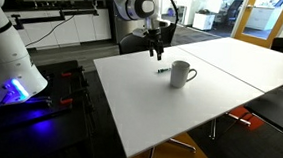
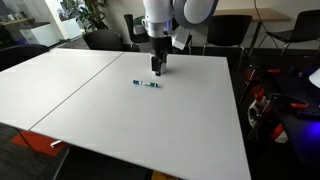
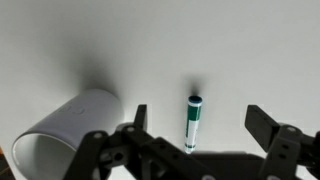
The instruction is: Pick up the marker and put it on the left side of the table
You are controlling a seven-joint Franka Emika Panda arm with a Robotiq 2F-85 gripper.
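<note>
Marker (image 2: 147, 84) lies flat on the white table (image 2: 120, 125), a little above the middle of the frame in an exterior view. Its long axis there runs almost straight left to right, the right end a touch lower. In the wrist view the axis runs top to bottom, with the dark cap end toward the top of the frame and the greenish barrel reaching down to the gripper body at the bottom edge. The gripper (image 3: 198, 115) is spread wide and grasps nothing. Its fingers (image 3: 140, 118) stand one to the left and one to the right of the marker, neither touching it. In both exterior views it hangs over the table close to the marker. A mug (image 1: 183, 74) stands upright just right of the marker in an exterior view, and fills the lower left of the wrist view.
</note>
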